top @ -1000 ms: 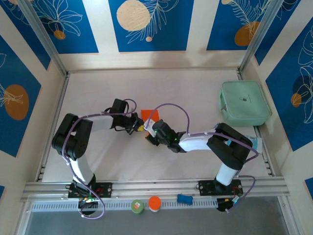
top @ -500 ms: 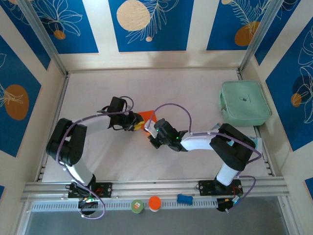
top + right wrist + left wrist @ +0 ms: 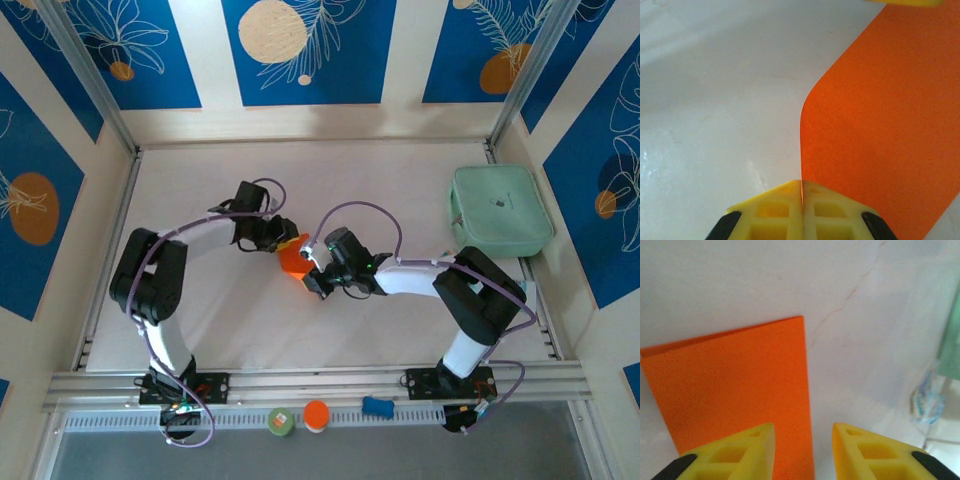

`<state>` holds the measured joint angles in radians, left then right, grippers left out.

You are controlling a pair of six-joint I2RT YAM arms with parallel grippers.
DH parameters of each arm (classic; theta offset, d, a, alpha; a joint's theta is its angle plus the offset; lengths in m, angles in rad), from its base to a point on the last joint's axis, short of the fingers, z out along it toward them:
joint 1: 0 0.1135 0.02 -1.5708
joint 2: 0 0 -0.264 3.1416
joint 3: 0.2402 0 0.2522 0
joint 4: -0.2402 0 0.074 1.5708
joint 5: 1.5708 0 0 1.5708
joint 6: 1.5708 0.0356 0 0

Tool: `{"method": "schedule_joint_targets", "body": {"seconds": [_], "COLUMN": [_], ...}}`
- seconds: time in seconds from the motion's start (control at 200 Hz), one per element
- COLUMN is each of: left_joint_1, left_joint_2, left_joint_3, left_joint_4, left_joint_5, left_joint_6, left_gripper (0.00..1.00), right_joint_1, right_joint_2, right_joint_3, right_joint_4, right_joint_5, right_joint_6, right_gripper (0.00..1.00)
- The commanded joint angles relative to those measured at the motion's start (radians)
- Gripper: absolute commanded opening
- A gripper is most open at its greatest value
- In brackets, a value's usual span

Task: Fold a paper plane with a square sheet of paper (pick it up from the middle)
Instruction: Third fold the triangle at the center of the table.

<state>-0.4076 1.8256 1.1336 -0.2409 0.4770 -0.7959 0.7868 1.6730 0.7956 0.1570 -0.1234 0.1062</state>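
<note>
Paper, one square sheet of paper [image 3: 294, 258] in bright orange, lay at the middle of the pale bench [image 3: 200, 190] between two arms. From above, the left fingers [image 3: 286, 243] stood at the sheet's 11 o'clock corner and the right fingers [image 3: 311, 272] at its 4 o'clock side. In the left wrist view those two yellow fingers [image 3: 740, 455] were spread apart: one hung over the sheet [image 3: 735, 390], the other over bare bench at 3 o'clock of the sheet's straight edge, and they gripped nothing. In the right wrist view the two yellow fingers [image 3: 775, 210] were pressed together, pinching the sheet's [image 3: 885, 125] edge, and the paper bowed upward from that pinch in a smooth curve toward 1 o'clock, where one more yellow fingertip [image 3: 905, 2] showed at the frame's top edge. One mint-green case [image 3: 500, 210] sat at 2 o'clock of the bench, well apart from the sheet. Three small things rested on the front rail at 6 o'clock: one green round piece [image 3: 281, 421], one orange disc [image 3: 316, 415] just beside it, and one blue piece [image 3: 377, 406].
</note>
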Motion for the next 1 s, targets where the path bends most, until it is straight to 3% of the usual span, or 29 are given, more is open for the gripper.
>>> {"method": "schedule_joint_targets", "body": {"seconds": [0.0, 0.555, 0.995], "left_joint_1": [-0.016, -0.028, -0.029], "left_joint_2": [0.06, 0.219, 0.239], "left_joint_3": [0.052, 0.163, 0.161], "left_joint_4": [-0.131, -0.299, -0.287], "left_joint_5": [-0.04, -0.064, -0.043], "left_joint_6": [0.093, 0.259, 0.274], "left_gripper": [0.31, 0.07, 0.03], "right_joint_1": [-0.004, -0.031, -0.049], "right_joint_2": [0.019, 0.095, 0.143], "right_joint_3": [0.026, 0.094, 0.143], "right_joint_4": [-0.026, -0.064, -0.109], "right_joint_5": [-0.074, -0.033, -0.01], "right_joint_6": [0.033, 0.137, 0.187], "right_gripper": [0.03, 0.02, 0.03]}}
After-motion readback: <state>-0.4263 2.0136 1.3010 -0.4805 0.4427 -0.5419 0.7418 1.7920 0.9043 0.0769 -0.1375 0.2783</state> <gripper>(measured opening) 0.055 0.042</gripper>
